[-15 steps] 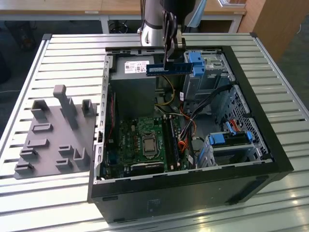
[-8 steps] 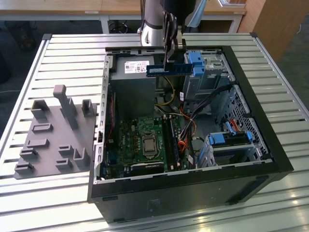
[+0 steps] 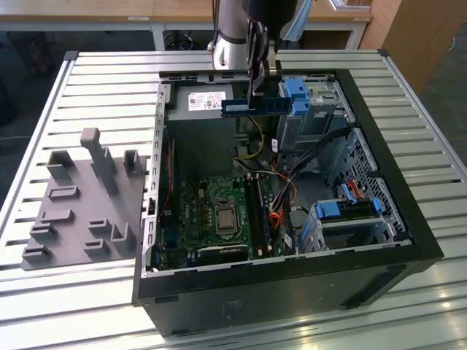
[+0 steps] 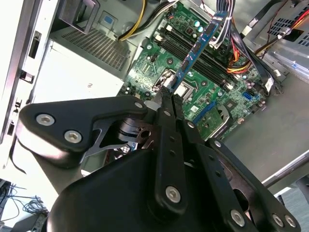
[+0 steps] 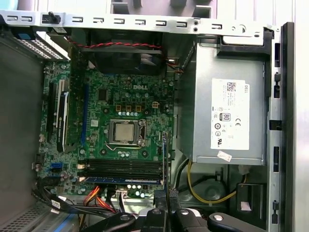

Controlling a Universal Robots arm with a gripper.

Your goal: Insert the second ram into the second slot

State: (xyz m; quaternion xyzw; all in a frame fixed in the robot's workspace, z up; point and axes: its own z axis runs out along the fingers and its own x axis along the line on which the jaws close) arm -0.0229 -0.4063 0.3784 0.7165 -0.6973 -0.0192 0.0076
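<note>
1. Gripper (image 3: 255, 93): pinches the second ram (image 3: 255, 106), holds it level and high over the open computer case (image 3: 292, 306), well apart from the memory slots (image 3: 257, 208).
2. Leaves the seating undone. Seems to show one blue stick (image 5: 125, 182) already in a slot, in the first wrist view.
3. From the exterior view's left:
   - grey fixture tray (image 3: 80, 197), well apart
   - power supply (image 3: 201, 102)
   - motherboard (image 3: 211, 211)
   - cable bundle (image 3: 286, 191) just beside the slots, likely the nearest hindrance
   - light-blue drive brackets (image 3: 298, 95)
</note>
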